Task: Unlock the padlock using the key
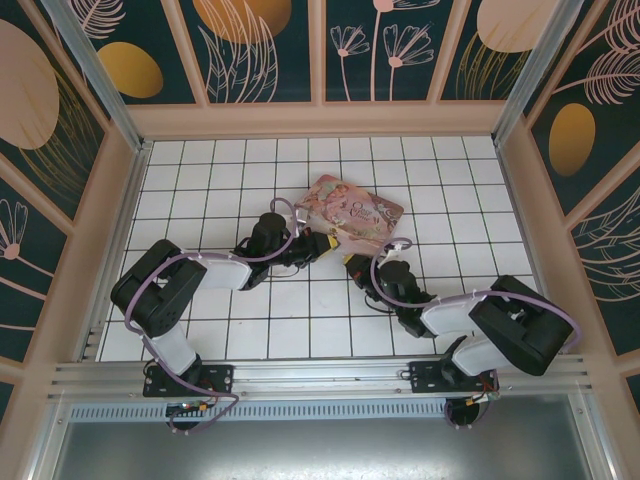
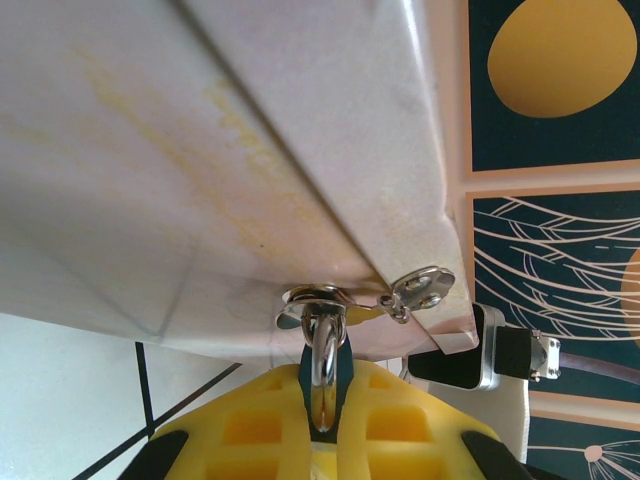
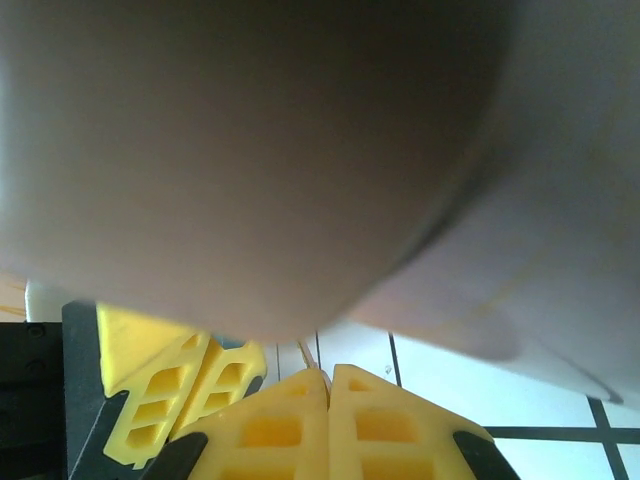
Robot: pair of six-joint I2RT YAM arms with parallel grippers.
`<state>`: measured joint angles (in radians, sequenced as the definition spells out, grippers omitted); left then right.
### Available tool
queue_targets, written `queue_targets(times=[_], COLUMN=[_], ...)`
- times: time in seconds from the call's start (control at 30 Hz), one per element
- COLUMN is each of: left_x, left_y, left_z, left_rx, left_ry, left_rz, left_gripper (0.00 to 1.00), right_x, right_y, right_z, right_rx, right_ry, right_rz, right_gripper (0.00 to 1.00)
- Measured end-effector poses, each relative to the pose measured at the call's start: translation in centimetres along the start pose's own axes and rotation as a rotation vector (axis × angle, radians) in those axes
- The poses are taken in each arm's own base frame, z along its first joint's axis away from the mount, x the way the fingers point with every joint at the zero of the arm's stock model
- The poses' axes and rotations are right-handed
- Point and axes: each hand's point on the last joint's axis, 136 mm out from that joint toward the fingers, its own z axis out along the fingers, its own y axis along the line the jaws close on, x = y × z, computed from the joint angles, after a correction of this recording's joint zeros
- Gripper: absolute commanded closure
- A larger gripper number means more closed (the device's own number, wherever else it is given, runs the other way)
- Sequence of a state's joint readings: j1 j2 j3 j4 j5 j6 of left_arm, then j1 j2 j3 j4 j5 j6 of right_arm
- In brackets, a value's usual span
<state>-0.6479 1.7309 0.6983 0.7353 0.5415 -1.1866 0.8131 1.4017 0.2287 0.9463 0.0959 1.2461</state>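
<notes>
The padlock (image 2: 323,352) is clamped between the left fingers (image 2: 375,405), protruding toward twelve o'clock; the right fingers (image 3: 350,405) are pressed together.

Pink illustrated tin (image 1: 355,212) just ahead of the left gripper (image 2: 322,405), silvery latch plate (image 2: 421,289) just above it, white gridded tabletop (image 1: 200,190) below, floral wall panels (image 1: 260,50) beyond.

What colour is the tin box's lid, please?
Pink, with a printed illustration; the tin box shows it best in the top external view.
</notes>
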Motion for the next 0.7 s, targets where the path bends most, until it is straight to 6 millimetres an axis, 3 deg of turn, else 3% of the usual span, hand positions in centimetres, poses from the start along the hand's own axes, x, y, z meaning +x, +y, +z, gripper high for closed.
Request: queue_targets(times=[0.3, 0.7], left_x=[0.0, -0.1], left_y=[0.0, 0.1], left_z=[0.0, 0.0], left_rx=[0.0, -0.002], left_ry=[0.0, -0.005], left_rz=[0.0, -0.001], left_gripper=[1.0, 1.0], right_x=[-0.3, -0.8], right_y=[1.3, 1.6], right_z=[0.5, 0.8], right_rx=[-0.03, -0.032], right_ry=[0.001, -0.001], right_rz=[0.004, 0.009], right_gripper=[1.0, 1.0])
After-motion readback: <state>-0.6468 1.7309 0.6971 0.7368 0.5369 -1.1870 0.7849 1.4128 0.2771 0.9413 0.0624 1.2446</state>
